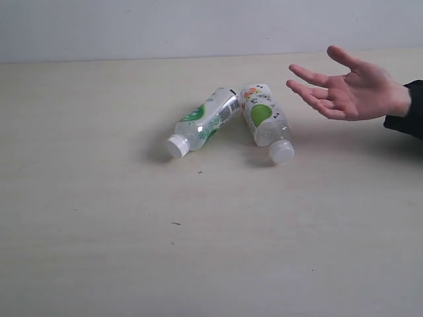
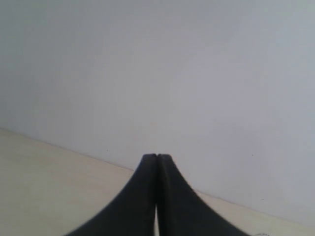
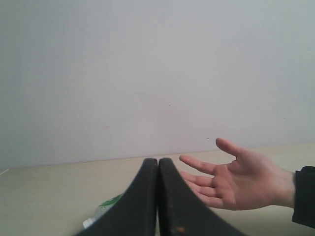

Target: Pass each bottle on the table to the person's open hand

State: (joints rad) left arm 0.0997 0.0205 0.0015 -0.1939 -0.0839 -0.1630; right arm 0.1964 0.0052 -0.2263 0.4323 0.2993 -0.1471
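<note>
Two clear bottles with white caps and green-and-white labels lie on their sides on the table (image 1: 99, 251), their bases close together. The left bottle (image 1: 203, 121) points its cap to the front left; the right bottle (image 1: 266, 121) points its cap forward. A person's open hand (image 1: 344, 89) hovers palm-up just right of them. Neither gripper appears in the exterior view. My left gripper (image 2: 156, 156) is shut on nothing, facing the wall. My right gripper (image 3: 158, 160) is also shut and empty; past it I see the hand (image 3: 241, 182) and part of one bottle (image 3: 101, 212).
A pale wall (image 1: 198, 26) rises behind the table's far edge. The person's dark sleeve (image 1: 411, 109) enters from the right. A few tiny dark specks (image 1: 176, 223) mark the tabletop in front of the bottles.
</note>
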